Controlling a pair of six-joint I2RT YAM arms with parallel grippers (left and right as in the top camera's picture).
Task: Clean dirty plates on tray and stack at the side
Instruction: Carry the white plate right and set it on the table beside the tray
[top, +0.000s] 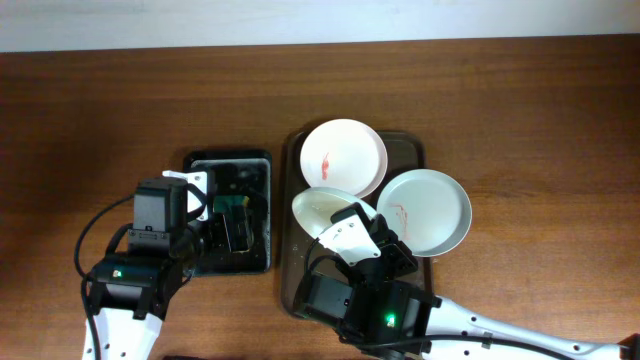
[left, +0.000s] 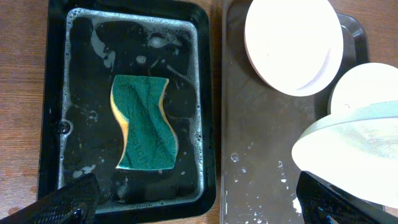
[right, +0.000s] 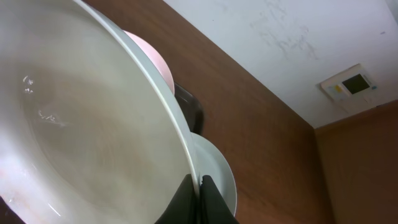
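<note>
The dark brown tray (top: 408, 150) holds a white plate (top: 343, 157) with red smears at its far end and a pale plate (top: 424, 211) with a small red smear overhanging its right rim. My right gripper (right: 200, 194) is shut on the rim of a third, pale grey-green plate (right: 81, 124) and holds it tilted above the tray's left part (top: 322, 208). My left gripper (left: 199, 208) is open and empty above the near edge of the black tray (left: 56, 93), just short of the green-yellow sponge (left: 143, 122).
The black tray (top: 262, 160) holds soapy water and lies left of the brown tray (left: 255, 143), which has water drops on it. Bare wooden table (top: 540, 120) lies to the right and far left.
</note>
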